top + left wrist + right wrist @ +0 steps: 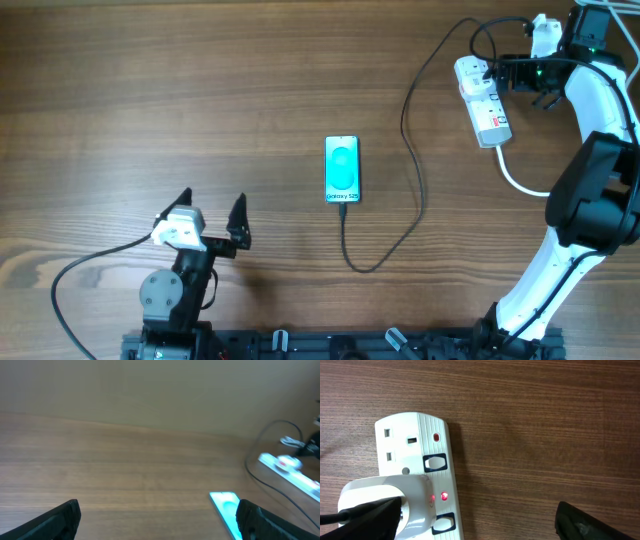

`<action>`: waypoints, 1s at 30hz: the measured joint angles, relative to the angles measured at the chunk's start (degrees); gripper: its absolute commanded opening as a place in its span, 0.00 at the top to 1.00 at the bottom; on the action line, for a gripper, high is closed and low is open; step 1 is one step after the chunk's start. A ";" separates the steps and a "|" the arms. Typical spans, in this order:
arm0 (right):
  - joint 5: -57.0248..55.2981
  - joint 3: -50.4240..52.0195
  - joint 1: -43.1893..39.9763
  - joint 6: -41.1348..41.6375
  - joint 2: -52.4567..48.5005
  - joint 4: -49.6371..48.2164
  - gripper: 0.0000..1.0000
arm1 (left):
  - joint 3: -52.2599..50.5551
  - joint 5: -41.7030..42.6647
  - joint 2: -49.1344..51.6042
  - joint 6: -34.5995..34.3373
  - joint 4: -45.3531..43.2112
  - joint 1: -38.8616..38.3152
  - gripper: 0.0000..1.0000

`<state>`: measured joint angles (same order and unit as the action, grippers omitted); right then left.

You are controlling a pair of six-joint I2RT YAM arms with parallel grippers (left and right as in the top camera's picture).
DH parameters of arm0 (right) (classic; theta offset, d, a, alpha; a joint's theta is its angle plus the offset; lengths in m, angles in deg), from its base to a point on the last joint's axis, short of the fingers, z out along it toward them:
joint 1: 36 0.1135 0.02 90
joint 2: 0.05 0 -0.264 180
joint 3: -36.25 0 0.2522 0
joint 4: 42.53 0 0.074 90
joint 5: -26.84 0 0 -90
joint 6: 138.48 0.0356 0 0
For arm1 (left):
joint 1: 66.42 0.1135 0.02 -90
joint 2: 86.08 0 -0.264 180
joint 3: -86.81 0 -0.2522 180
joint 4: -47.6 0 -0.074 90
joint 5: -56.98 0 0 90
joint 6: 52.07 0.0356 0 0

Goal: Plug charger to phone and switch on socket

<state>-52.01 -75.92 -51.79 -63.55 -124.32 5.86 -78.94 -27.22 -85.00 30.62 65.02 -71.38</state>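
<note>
R jaws wide open, empty, socket point(415, 460) just beside, L jaws same, phone point(342, 170) apart

**Overhead view:** fixed high above, facing straight down and taking in the whole surface point(200, 100).

**Left wrist view:** low, looking almost level across the surface, with the phone point(226, 505) near and the socket point(292, 472) far off to the right.

**Right wrist view:** very close, facing down onto the socket.

All three views share the socket. The overhead and left wrist views also share the phone.
</note>
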 measured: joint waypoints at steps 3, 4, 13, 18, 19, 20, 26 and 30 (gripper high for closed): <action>0.00 0.00 0.00 0.00 0.00 0.00 0.00 | 0.00 0.00 -0.24 1.31 0.00 0.90 0.00; 0.00 0.00 0.00 0.00 0.00 0.00 0.00 | 0.00 0.00 -0.26 2.47 0.00 0.90 0.00; 0.00 0.00 0.00 0.00 0.00 0.00 0.00 | 0.00 0.00 -0.24 4.44 -0.02 0.90 0.00; 0.00 0.00 0.00 0.00 0.00 0.00 0.00 | 0.00 0.02 -0.26 4.42 -0.02 0.90 0.00; 0.00 0.00 0.00 0.00 0.00 0.00 0.00 | 0.00 0.02 -0.24 4.42 -0.02 0.90 0.00; 0.00 0.00 0.00 0.00 0.00 0.00 0.00 | 0.00 0.02 -0.24 4.42 -0.02 0.90 0.00; 0.00 0.00 0.00 0.00 0.00 0.00 0.01 | 0.00 0.02 -0.24 4.42 -0.02 0.90 0.00; 0.00 0.00 0.00 0.00 0.00 0.00 0.00 | 0.00 0.02 -0.24 4.42 -0.02 0.90 0.00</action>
<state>-52.01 -75.92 -51.79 -63.55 -124.32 5.86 -78.94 -27.20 -85.24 35.03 65.00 -70.48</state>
